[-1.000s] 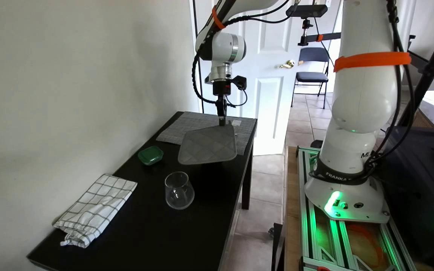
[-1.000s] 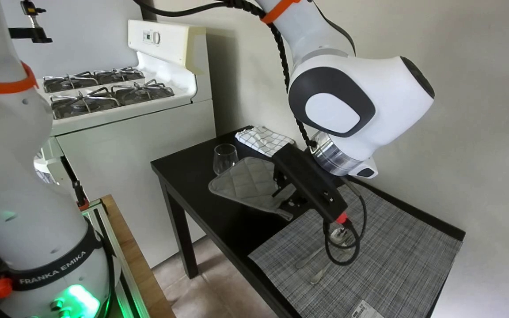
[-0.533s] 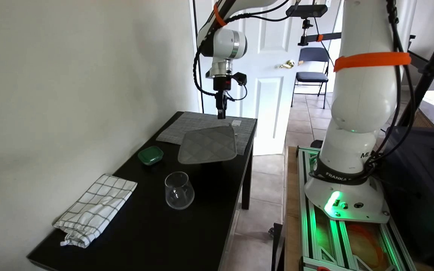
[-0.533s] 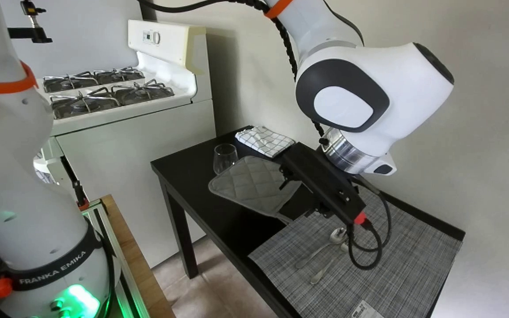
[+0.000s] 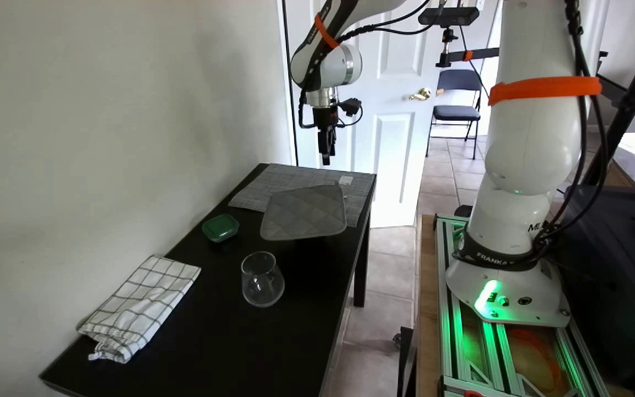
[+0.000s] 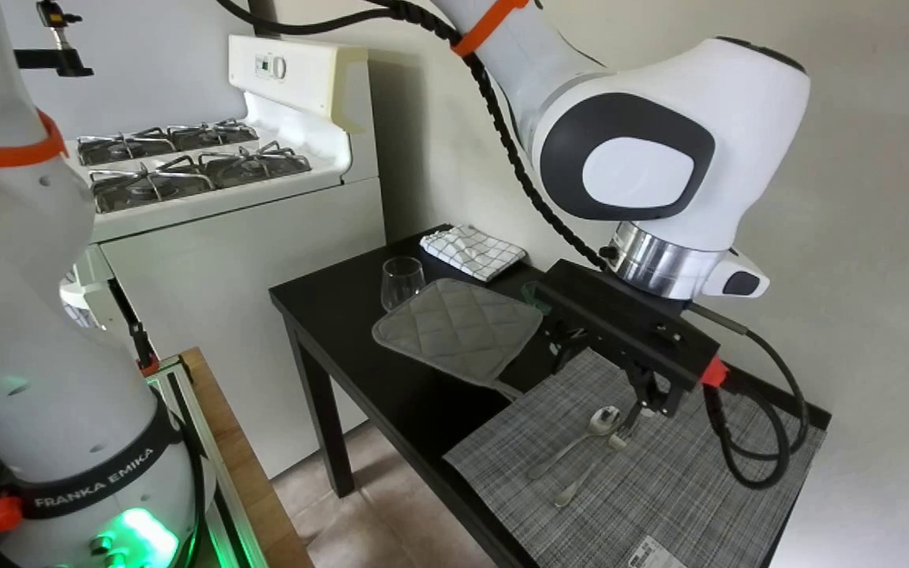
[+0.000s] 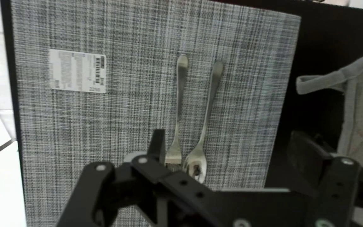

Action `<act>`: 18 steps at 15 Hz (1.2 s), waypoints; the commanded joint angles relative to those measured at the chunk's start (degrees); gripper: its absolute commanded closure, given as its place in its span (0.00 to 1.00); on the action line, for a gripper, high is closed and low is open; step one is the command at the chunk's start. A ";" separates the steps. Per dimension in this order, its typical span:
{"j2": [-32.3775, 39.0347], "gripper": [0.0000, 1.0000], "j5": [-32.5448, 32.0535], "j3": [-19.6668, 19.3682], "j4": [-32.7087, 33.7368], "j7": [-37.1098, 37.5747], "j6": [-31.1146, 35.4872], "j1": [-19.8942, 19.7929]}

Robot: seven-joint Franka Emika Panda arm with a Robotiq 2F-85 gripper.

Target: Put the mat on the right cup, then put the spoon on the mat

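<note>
Spoon (image 7: 206,121), long axis near-parallel to fork (image 7: 179,107), bowl toward wall (image 6: 880,197); gripper (image 7: 232,146) spread wide.

Counting along one black bench (image 5: 251,344) now: one quilted grey mat (image 5: 303,212), one clear glass (image 5: 262,280), one checkered cloth (image 5: 141,306), one green object (image 5: 220,227), singles all the way! On to one woven placemat (image 7: 121,116), spotting one spoon (image 7: 208,112), one fork (image 7: 179,108) and one white label (image 7: 78,71). And around them, making it one robot arm (image 5: 538,132), one stove (image 6: 249,244), four burner grates (image 6: 153,185), one chair (image 5: 457,112)!
</note>
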 commanded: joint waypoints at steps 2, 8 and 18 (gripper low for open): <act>0.70 0.00 -10.14 -0.36 -1.04 9.78 3.77 1.36; 4.17 0.00 -11.64 0.53 -2.31 13.90 9.73 0.31; 10.04 0.05 -1.36 5.30 -2.71 13.18 18.72 -2.72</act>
